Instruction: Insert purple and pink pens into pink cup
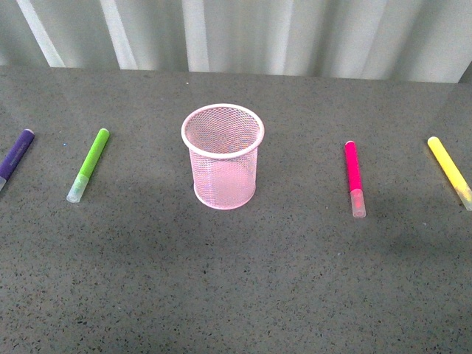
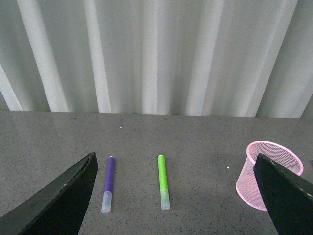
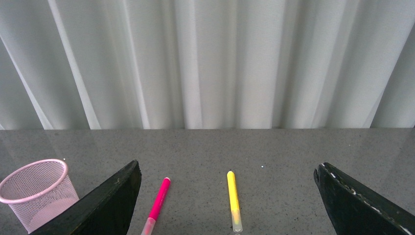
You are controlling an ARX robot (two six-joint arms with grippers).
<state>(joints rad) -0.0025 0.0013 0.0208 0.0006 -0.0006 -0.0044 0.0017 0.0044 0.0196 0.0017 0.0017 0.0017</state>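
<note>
The pink cup (image 1: 223, 155) stands upright and empty mid-table; it also shows as the pink cup (image 2: 266, 174) and the pink cup (image 3: 36, 192) in the wrist views. The purple pen (image 1: 15, 155) lies flat at the far left, the purple pen (image 2: 108, 183) just inside my left gripper's span. The pink pen (image 1: 354, 177) lies right of the cup, the pink pen (image 3: 157, 203) near one finger of the right gripper. My left gripper (image 2: 173, 196) and right gripper (image 3: 227, 203) hang open above the table, holding nothing. Neither arm shows in the front view.
A lime-green pen (image 1: 89, 164) lies between the purple pen and the cup, the lime-green pen (image 2: 163, 181) sitting between my left fingers. A yellow pen (image 1: 449, 170) lies at the far right, the yellow pen (image 3: 234, 199) too. A pleated white curtain (image 1: 243, 33) closes the table's back edge.
</note>
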